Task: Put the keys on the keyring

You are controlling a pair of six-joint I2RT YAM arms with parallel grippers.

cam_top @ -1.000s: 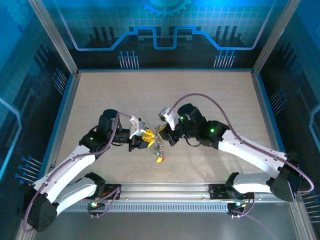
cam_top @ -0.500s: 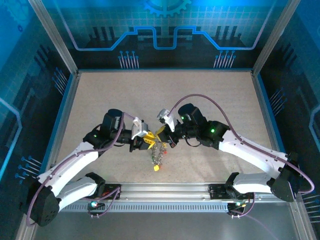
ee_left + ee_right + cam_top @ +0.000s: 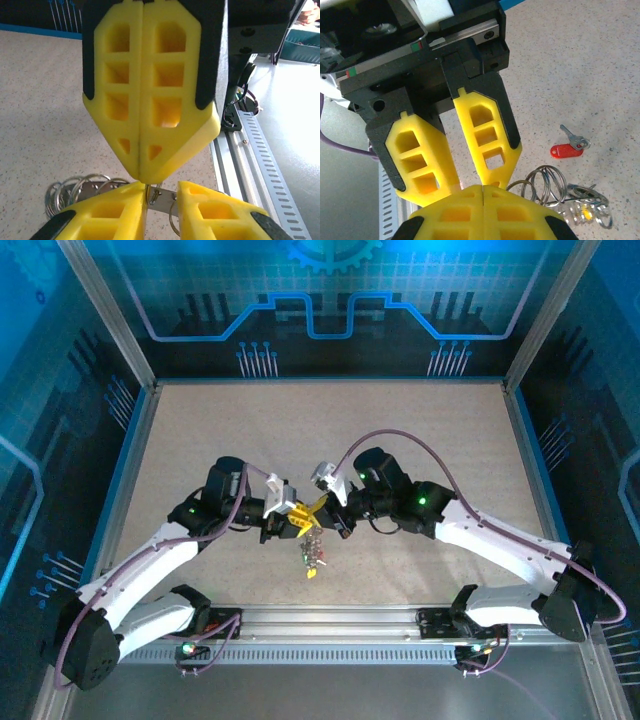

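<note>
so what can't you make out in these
- Top external: the keys are too small to count.
- Left wrist: the metal piece between the fingers of the left end effector is partly hidden by the yellow fingers.
- Right wrist: whether the shut right end effector pinches anything is hidden by its own fingers.

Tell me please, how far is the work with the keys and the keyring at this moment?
Done: a yellow key head seems to sit among the coils of the keyring. In hand: the right gripper, shut, meets a metal piece inside the open left gripper. The red key hangs in the air with the rings.
</note>
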